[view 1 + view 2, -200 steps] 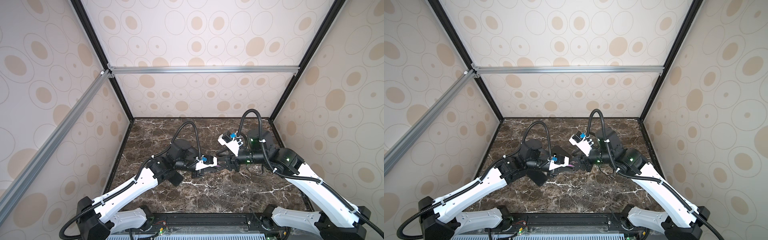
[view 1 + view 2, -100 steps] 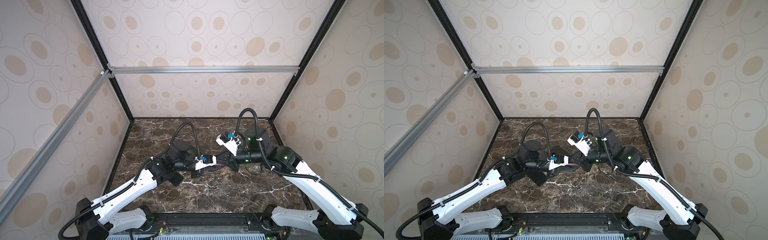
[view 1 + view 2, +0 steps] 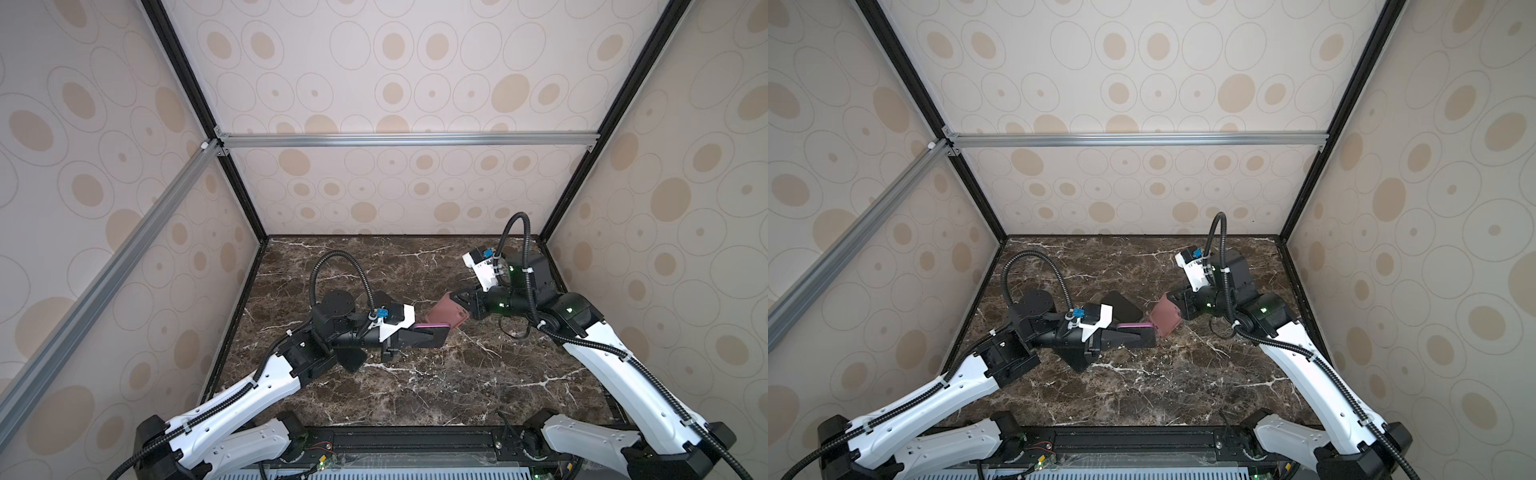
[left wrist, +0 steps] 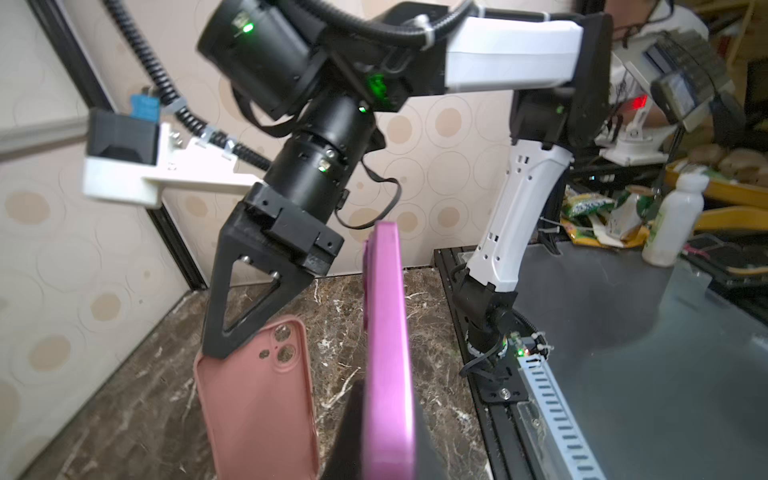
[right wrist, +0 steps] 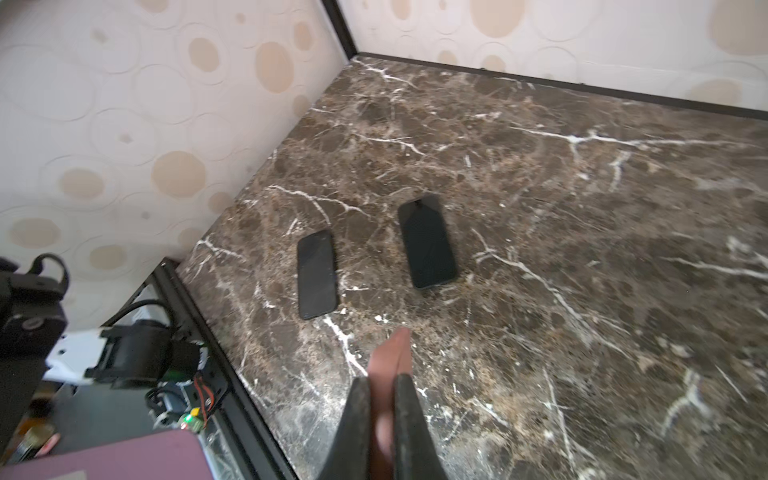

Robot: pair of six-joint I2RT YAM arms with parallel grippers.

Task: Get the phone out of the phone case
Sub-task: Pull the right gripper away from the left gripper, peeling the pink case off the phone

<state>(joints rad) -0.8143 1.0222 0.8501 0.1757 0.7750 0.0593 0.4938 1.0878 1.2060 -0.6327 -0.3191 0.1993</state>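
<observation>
Separation looked essentially complete in both top views: the left gripper [image 3: 436, 337] was clamped on a magenta phone [image 3: 430, 326] held edge-up above the middle of the marble counter [image 3: 415, 395], while the right gripper [image 3: 464, 305] pinched an empty pink case [image 3: 446, 312] just beside the phone's free end. Two dark phones [image 3: 1121, 305] lay flat nearer the counter's left edge, one partly hidden under the left arm. From the left wrist camera, the pink case [image 4: 257, 395] stood apart from the magenta phone [image 4: 386, 332], counter showing through its camera cut-outs, with one right finger set on its upper corner. From the right wrist camera, the case's thin wall [image 5: 392, 357] sat squeezed between the closed jaws, and both dark phones [image 5: 316, 274] rested well clear. I judged the pull-out step done; the next move probably called for drawing the arms further apart and setting phone and case down on bare counter, away from the dark phones, without loosening either grip early.
</observation>
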